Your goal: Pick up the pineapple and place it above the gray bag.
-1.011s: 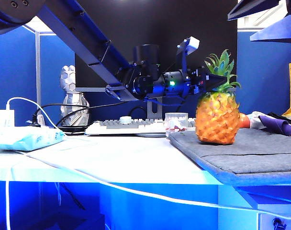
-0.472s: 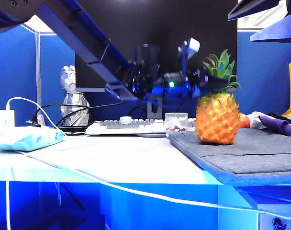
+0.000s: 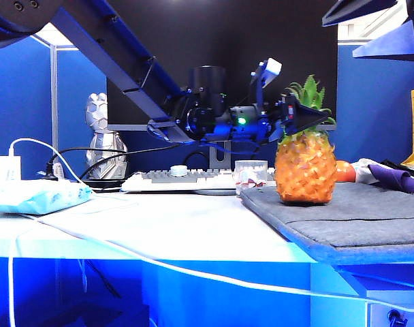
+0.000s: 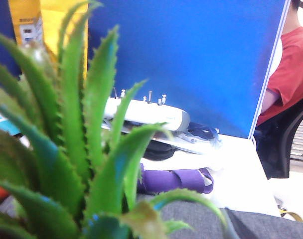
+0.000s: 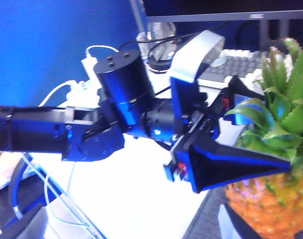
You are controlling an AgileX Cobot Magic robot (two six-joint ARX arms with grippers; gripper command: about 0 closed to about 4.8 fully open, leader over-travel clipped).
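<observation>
The pineapple (image 3: 305,169) stands upright on the gray bag (image 3: 357,214), long axis vertical, base down on the felt near the bag's left back corner and its leaf crown pointing straight up. Its body is an orange-yellow oval with raised diamond-patterned skin; the crown is a tuft of stiff, spiky green leaves with small serrated edges, which fill the left wrist view (image 4: 67,164) up close. The bag is a wide, flat gray felt-like sleeve lying on the white surface (image 3: 159,228), with a seam line across it.

The left pincer (image 3: 309,114) is level at the crown, its two dark pointed fingers (image 5: 236,167) spread apart on either side of the leaves, not pressing them. In the right wrist view the fingers flank the crown with clear space between them.

The right pincer (image 3: 377,27) hangs high at the upper right of the exterior view, well apart from the fruit, its dark fingers spread with nothing between them.

Behind the bag lie a white keyboard (image 3: 186,180) and a small clear cup (image 3: 251,175); a purple cloth (image 4: 176,180) lies past the pineapple, and a light blue packet (image 3: 37,196) rests at the far left of the surface
</observation>
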